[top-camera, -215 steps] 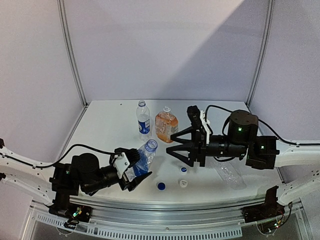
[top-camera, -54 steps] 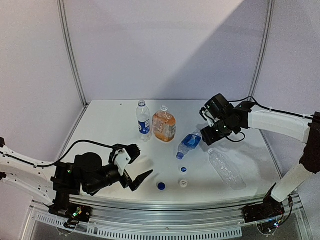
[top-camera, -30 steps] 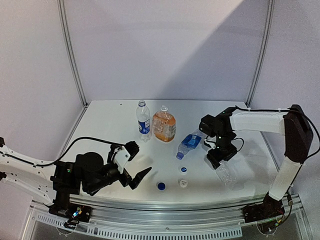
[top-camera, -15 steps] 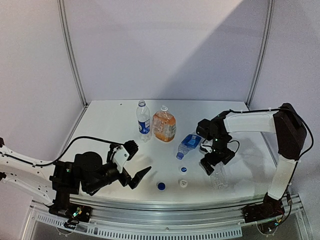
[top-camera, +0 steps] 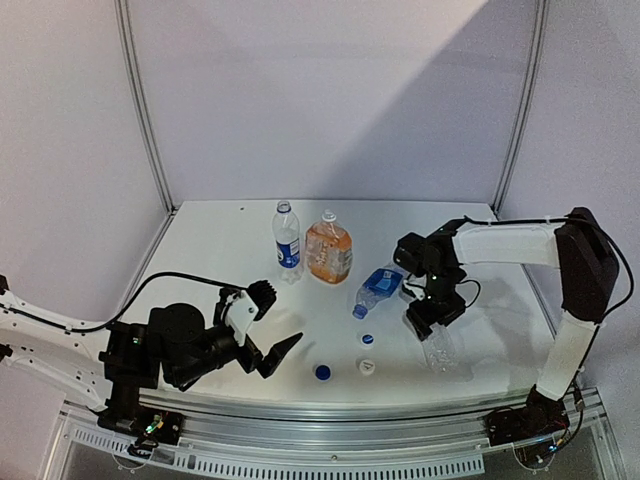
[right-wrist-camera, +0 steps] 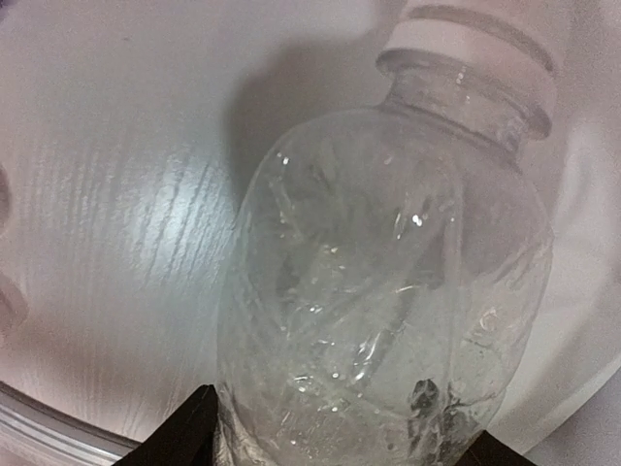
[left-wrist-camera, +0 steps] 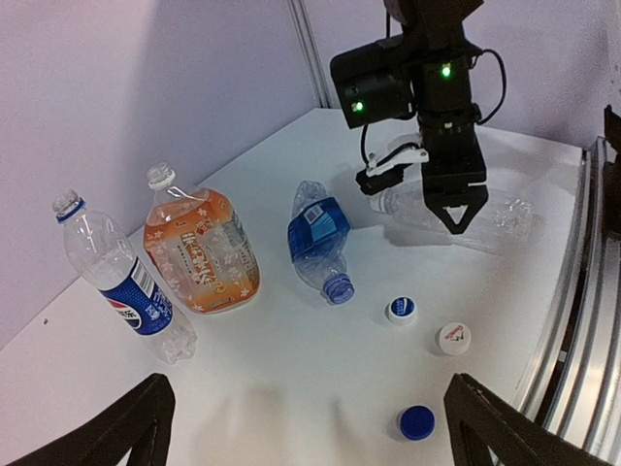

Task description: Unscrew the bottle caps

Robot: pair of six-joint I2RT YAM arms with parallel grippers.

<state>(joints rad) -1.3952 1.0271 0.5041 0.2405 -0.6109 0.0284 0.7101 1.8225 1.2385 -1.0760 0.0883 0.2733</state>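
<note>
My right gripper (top-camera: pixel 430 322) is shut on the plain clear bottle (right-wrist-camera: pixel 383 291), which lies on the table with its white cap (right-wrist-camera: pixel 475 53) on. Both fingers (right-wrist-camera: pixel 179 437) press its sides. Open and empty, my left gripper (left-wrist-camera: pixel 310 437) hovers over the near-left table. A Pepsi bottle (top-camera: pixel 287 238) and an orange-filled bottle (top-camera: pixel 329 250) stand at the back, their necks open. The blue-labelled bottle (top-camera: pixel 378 288) lies on its side, also uncapped. Three loose caps lie in front: a blue cap (top-camera: pixel 322 372), a white cap (top-camera: pixel 367 367) and a blue-and-white cap (top-camera: pixel 367 339).
Purple walls close in the white table (top-camera: pixel 220 260) at the back and both sides. A metal rail (top-camera: pixel 330 440) runs along the near edge. The right arm's cable (top-camera: pixel 465 290) loops beside the plain bottle.
The right gripper dropped onto the plain clear bottle, opened wide, then closed on it. The bottle swung round to point more toward the near edge. The left arm let go of the blue-labelled bottle.
</note>
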